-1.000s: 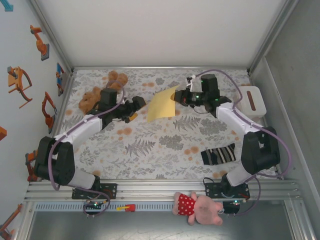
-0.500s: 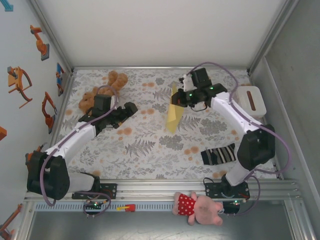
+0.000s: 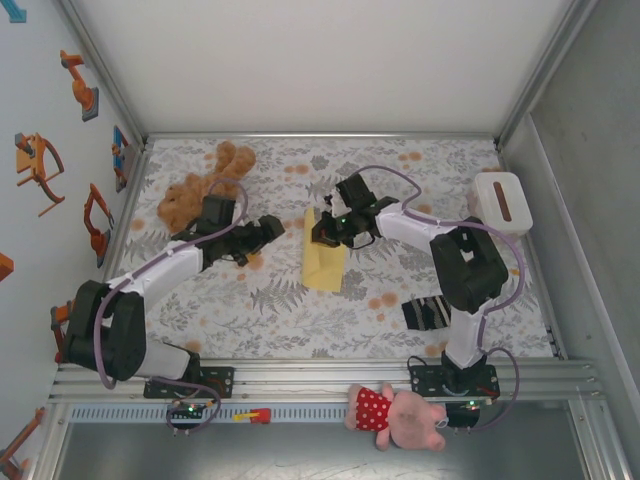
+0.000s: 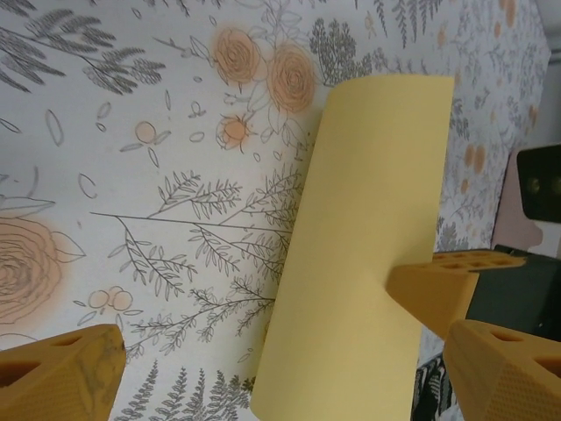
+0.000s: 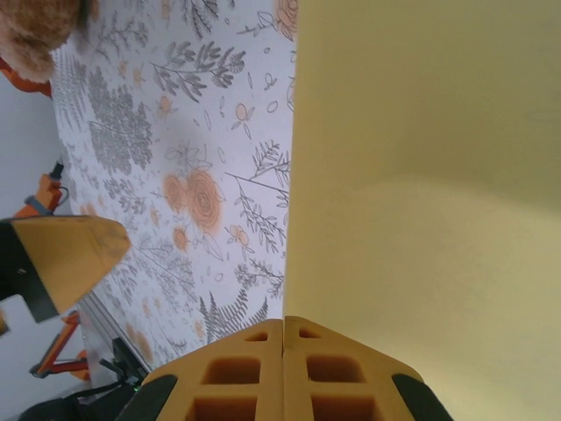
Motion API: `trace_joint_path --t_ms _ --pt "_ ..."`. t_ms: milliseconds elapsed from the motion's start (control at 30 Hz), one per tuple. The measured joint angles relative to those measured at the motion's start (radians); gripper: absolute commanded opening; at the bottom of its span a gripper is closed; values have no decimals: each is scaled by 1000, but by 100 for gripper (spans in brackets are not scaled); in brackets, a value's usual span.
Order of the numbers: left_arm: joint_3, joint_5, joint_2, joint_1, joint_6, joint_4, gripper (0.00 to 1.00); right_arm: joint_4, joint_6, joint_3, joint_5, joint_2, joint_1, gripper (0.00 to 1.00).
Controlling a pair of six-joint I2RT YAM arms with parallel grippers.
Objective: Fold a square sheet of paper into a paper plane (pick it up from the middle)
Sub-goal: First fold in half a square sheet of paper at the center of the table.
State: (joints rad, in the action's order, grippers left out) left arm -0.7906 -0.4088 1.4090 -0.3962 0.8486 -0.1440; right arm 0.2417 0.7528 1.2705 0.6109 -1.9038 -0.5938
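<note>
The square sheet of paper (image 3: 324, 265) is pale yellow and looks narrow from above, bent over and reaching down to the flowered table cover near the middle. My right gripper (image 3: 322, 228) is shut on the sheet's right side; in the right wrist view the closed fingertips (image 5: 263, 338) pinch the paper (image 5: 421, 175). My left gripper (image 3: 268, 229) stands open just left of the sheet. In the left wrist view the paper (image 4: 368, 246) lies between and ahead of its spread fingers (image 4: 61, 377), with a right-gripper finger (image 4: 443, 285) on the sheet. No paper plane shape is visible.
A brown teddy (image 3: 200, 190) lies at the back left behind the left arm. A striped sock (image 3: 432, 311) lies by the right arm's base. A white box with a brown slot (image 3: 500, 198) sits at the right wall. A pink doll (image 3: 400, 416) rests on the front rail.
My right gripper has swung left and nearer with the sheet, which has gone from spread in the air to a narrow bent shape low over the table. The left gripper has moved slightly toward it.
</note>
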Motion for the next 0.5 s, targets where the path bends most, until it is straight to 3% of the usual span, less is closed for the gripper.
trace_joint_path --t_ms 500 --pt "-63 4 224 -156 37 65 79 -203 46 -237 21 11 61 0"
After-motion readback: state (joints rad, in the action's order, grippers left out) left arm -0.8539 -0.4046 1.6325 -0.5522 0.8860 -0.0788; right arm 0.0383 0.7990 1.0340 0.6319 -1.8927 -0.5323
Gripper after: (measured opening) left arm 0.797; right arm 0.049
